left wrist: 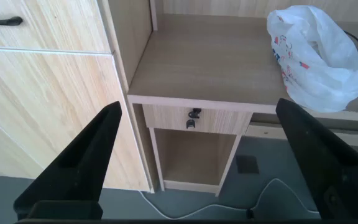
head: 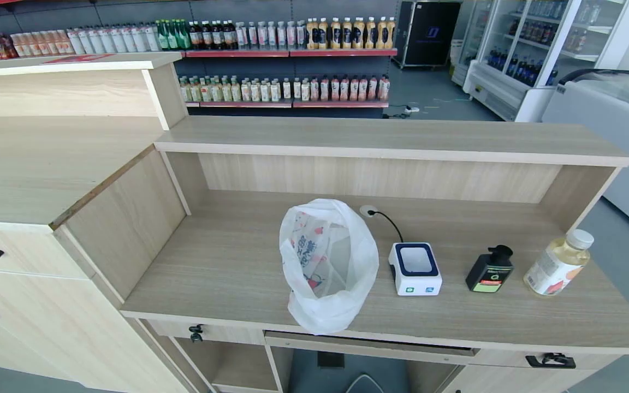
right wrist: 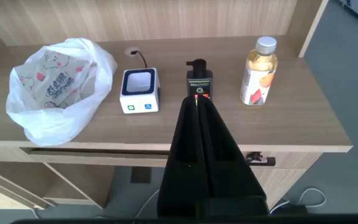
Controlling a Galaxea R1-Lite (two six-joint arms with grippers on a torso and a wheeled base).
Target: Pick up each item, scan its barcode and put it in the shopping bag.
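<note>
Since the white bag (head: 328, 262) stands on the counter (head: 227, 262) with its mouth open and facing up, I think it is set that way so things can be dropped straight in. Just beside it sits the scanner (head: 415, 267), a small white box with a dark rim and a window on top, and a black cord (head: 390, 221) runs from it to the back of the counter. It sits between the bag and the two items, so each one can likely pass over the window on its way to the bag. Next in the row is the black pump bottle (head: 489, 270), short and dark with a green and red label. Near it, close to the counter's right end, stands the drink bottle (head: 559, 263), see-through with pale yellow drink, a white cap and a label. Both stand up straight. The right gripper (right wrist: 197, 106) hangs in front of the counter, in line with the pump bottle, with its fingers pressed together and nothing in them. The left gripper (left wrist: 197, 107) hangs low by the counter's left end, spread wide and holding nothing.
</note>
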